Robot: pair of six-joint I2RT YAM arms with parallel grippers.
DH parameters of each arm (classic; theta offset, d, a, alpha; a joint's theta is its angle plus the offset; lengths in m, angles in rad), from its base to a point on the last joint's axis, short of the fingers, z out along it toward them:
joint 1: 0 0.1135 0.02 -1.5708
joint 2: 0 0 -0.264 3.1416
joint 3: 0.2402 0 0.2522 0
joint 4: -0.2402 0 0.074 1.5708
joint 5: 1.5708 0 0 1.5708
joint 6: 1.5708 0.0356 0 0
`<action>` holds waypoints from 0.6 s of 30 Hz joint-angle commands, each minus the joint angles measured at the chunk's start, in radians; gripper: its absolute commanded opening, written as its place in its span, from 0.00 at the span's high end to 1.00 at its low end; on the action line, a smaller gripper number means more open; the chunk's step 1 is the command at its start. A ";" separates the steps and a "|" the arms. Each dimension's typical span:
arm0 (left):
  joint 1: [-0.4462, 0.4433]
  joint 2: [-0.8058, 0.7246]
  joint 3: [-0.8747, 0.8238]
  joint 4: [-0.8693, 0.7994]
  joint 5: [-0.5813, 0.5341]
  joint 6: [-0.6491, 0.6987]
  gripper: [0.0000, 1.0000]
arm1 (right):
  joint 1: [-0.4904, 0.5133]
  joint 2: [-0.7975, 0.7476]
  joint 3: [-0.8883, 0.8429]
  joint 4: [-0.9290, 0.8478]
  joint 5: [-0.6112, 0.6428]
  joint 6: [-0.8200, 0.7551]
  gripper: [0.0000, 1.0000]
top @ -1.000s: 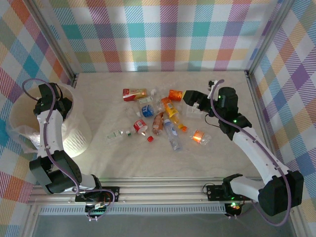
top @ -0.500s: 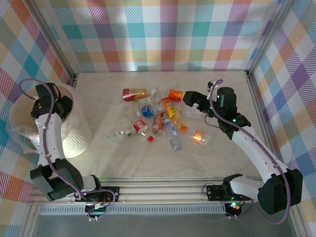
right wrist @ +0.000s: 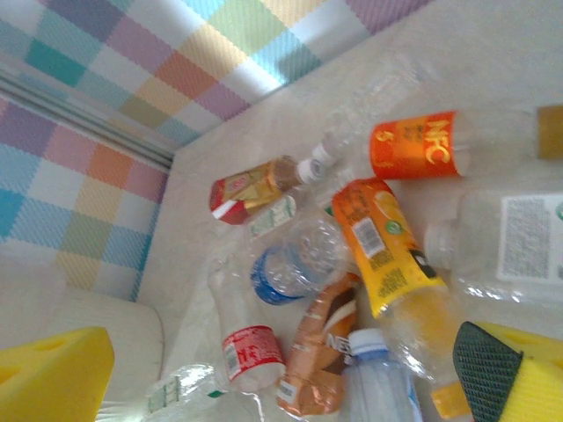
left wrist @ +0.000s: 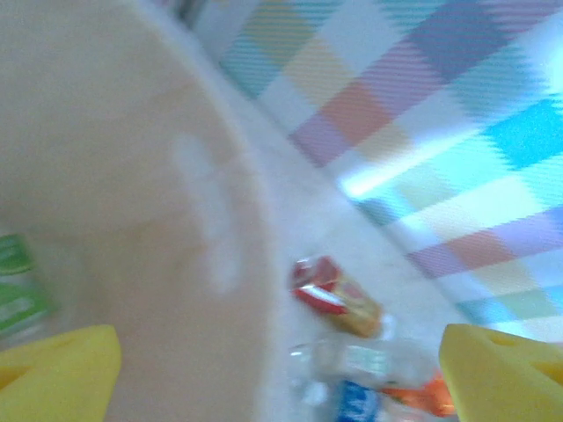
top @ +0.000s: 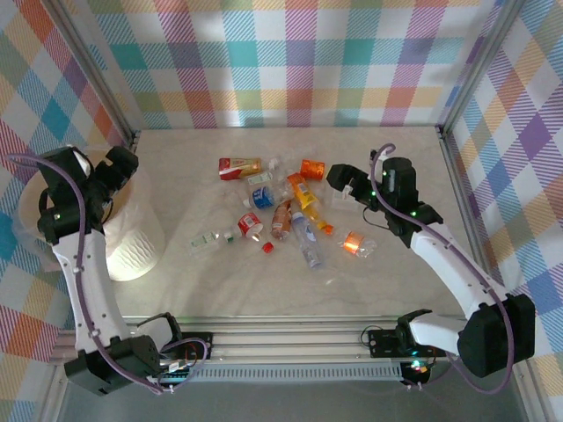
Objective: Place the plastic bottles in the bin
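**Both grippers wide open, bottles heaped mid-table**

The large round peach-cream bin (top: 132,251), white and textured on its outer wall, is seen at the left edge of the pale marbled table (top: 220,290). The left gripper (top: 121,163) is held above the bin's rim, its yellow fingers (left wrist: 62,374) spread wide with nothing between them. The small clear and orange plastic bottles (top: 280,207) are scattered around the table's middle. The right gripper (top: 338,176) is held just beside them, likewise wide and empty.

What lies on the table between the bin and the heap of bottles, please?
In the top view, one clear bottle lies on its side there, apart from the bin and nearer the heap.
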State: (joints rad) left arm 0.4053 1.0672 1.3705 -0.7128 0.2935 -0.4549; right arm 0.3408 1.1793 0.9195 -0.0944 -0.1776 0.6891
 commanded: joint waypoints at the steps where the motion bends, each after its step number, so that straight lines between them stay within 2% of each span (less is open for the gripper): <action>1: -0.025 -0.074 -0.025 0.149 0.169 -0.078 0.02 | 0.005 -0.006 -0.033 -0.084 0.047 0.012 0.00; 4: -0.099 -0.116 -0.067 0.233 0.204 -0.108 0.00 | 0.005 -0.012 -0.055 -0.148 0.083 0.049 0.00; 7: -0.265 -0.129 -0.137 0.333 0.153 -0.165 0.00 | 0.005 -0.015 -0.078 -0.196 0.127 0.110 0.00; 12: -0.604 -0.063 -0.189 0.409 -0.025 -0.154 0.00 | 0.003 -0.026 -0.112 -0.212 0.203 0.189 0.00; 15: -0.746 0.004 -0.202 0.462 -0.112 -0.151 0.00 | 0.004 -0.036 -0.139 -0.231 0.262 0.273 0.00; 18: -0.850 0.082 -0.196 0.485 -0.166 -0.136 0.00 | 0.003 -0.047 -0.169 -0.275 0.306 0.448 0.00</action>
State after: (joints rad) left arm -0.3710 1.1099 1.1736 -0.3141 0.2256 -0.5941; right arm 0.3408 1.1591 0.7792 -0.3096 0.0540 0.9565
